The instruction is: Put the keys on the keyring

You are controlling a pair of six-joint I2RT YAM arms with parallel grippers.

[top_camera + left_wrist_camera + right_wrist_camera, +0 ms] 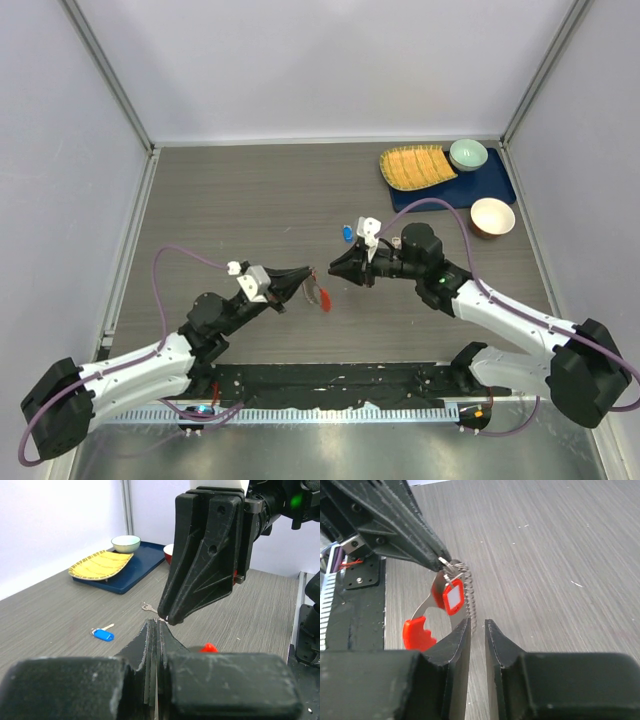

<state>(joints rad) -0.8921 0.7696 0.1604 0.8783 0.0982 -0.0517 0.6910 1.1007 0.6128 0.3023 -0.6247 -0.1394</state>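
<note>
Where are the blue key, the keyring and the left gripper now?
blue key (pixel 102 635): left wrist view, its blue plastic head.
keyring (pixel 470 600): right wrist view, its coiled wire.
left gripper (pixel 440 559): right wrist view, between its fingertips.

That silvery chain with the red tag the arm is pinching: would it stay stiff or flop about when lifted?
Probably floppy: the keyring droops in a limp curve from the pinch of the left gripper, its red fob dangling below. It seems light, since a fingertip grip alone carries it. Nudged, it would likely swing rather than hold its shape.
</note>
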